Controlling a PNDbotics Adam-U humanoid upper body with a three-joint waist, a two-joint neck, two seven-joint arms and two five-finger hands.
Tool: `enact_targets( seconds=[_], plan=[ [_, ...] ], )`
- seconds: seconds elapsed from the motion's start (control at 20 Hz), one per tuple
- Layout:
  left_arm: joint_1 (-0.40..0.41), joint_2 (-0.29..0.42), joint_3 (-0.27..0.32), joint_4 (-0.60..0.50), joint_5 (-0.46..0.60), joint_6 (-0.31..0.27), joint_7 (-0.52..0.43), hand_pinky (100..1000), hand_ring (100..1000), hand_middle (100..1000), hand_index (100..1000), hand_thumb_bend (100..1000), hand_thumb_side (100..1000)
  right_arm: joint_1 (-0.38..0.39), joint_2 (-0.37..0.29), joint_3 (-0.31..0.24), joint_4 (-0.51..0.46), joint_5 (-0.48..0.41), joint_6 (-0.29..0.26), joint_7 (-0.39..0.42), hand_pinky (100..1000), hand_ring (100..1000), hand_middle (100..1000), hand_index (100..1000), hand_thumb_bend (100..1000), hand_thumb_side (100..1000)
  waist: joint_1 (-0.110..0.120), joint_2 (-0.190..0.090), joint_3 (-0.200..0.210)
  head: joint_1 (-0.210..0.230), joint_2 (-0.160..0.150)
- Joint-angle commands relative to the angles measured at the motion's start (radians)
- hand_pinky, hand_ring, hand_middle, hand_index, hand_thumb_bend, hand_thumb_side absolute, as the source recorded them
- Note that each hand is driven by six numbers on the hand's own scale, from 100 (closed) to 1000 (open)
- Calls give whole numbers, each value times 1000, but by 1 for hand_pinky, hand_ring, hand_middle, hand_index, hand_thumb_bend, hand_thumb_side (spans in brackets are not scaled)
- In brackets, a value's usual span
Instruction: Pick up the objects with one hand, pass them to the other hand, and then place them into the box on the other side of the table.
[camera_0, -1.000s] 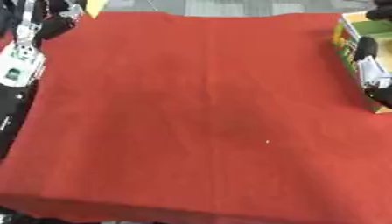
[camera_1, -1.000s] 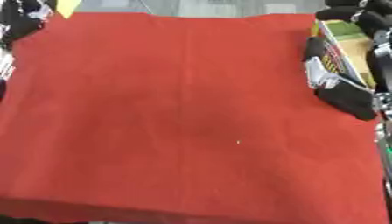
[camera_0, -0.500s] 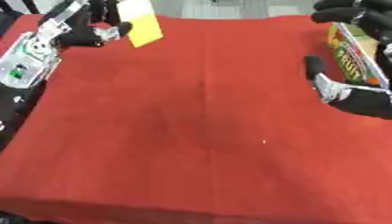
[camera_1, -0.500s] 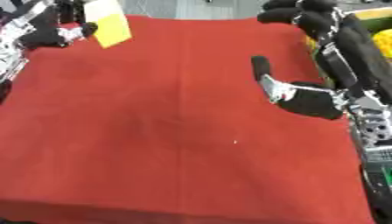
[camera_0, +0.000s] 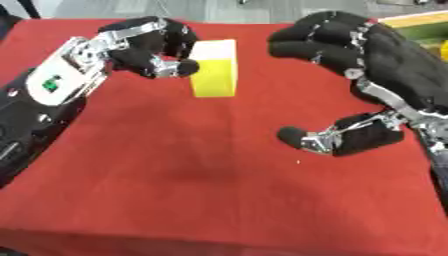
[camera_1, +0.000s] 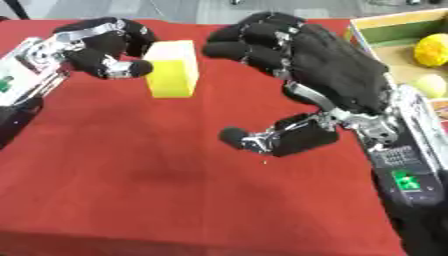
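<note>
The left hand (camera_0: 149, 47) pinches the yellow block (camera_0: 214, 67) by one side, so the right hand (camera_1: 306, 75), spread wide and empty just beside it, should close on the block's free side before the left lets go.

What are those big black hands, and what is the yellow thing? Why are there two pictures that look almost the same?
Those are a robot's two hands, black with silver joints, and a person steers them. The two pictures come from the two eyes of a camera in the robot's head, looking down, so they show the same moment.

The left hand has its fingers and thumb curled round a yellow block, holding it over the red cloth on the table. The right hand is beside the block, fingers bent and thumb spread wide, holding nothing. It looks ready to take the block.

On the right stands a box with some yellow things inside.
</note>
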Motion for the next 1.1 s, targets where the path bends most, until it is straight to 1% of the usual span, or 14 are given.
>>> enact_targets(
  seconds=[0.05,0.25,0.4,0.65,0.75,0.95,1.1],
  plan=[
    [-30,0,-24,-41,30,36,-14,682,517,462,566,100,380,-26,9,9,11,62,-19,0,850,826,843,932,546,511,12,-41,2,-9,5],
    [-41,-19,-47,-65,45,65,-24,682,515,460,564,100,383,-37,22,15,25,141,-11,-38,857,827,849,942,606,525,12,-43,1,-16,5],
    [-41,-28,-56,-76,55,80,-30,681,515,460,564,100,385,-39,29,22,36,194,6,-68,857,826,848,946,607,530,12,-42,2,-22,5],
    [-41,-35,-61,-92,69,98,-33,682,514,460,564,100,387,-36,37,33,54,253,28,-101,850,813,825,944,570,521,11,-42,3,-24,5],
    [-41,-36,-59,-95,72,101,-30,682,514,459,564,100,386,-34,39,36,59,261,36,-111,845,804,793,935,540,519,10,-42,3,-24,5],
    [-41,-38,-56,-94,70,102,-20,682,513,459,563,100,384,-29,44,41,67,260,44,-121,837,789,743,913,513,517,9,-43,4,-22,5],
    [-42,-42,-55,-94,74,104,-14,681,513,459,563,100,384,-27,47,43,71,258,56,-130,826,768,676,876,467,484,8,-44,4,-22,5]
  ],
)
